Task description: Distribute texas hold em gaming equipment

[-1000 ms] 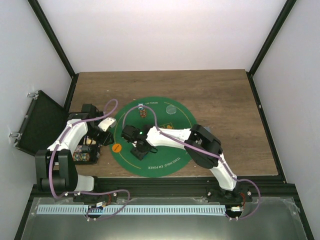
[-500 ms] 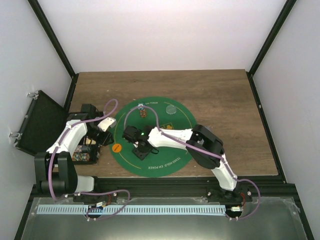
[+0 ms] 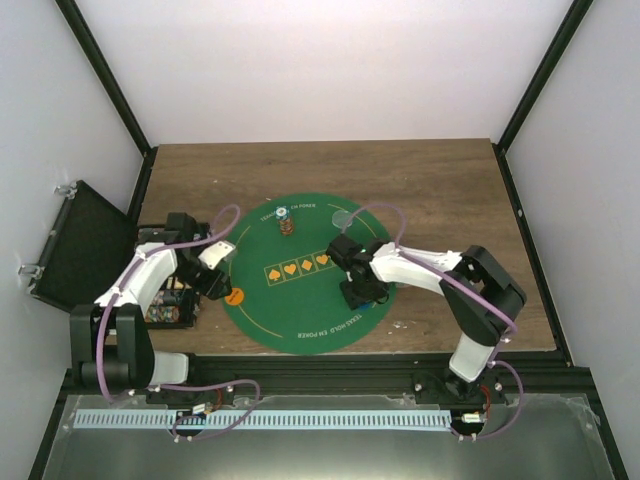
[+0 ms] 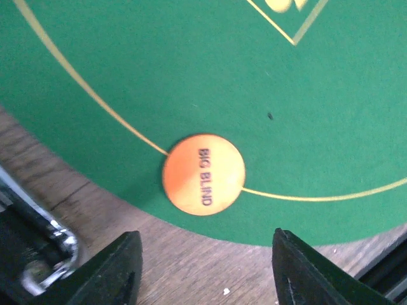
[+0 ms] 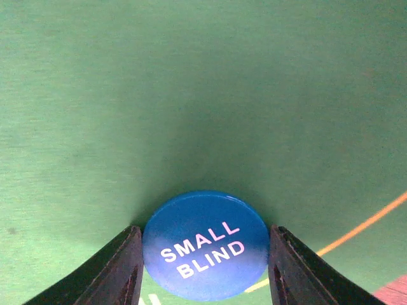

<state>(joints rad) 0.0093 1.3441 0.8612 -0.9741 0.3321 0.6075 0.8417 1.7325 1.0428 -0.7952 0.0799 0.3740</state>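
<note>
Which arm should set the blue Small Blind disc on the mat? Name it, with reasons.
Right. The right gripper has the blue Small Blind disc between its fingers, over the green mat. The left gripper is open at the mat's left edge near the orange Big Blind disc, holding nothing.

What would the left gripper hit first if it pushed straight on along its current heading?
Probably the orange BIG BLIND disc, lying on the green mat at its rim, roughly centred ahead of the open left gripper. Depth is unclear: it might touch the wooden table just short of the disc first.
</note>
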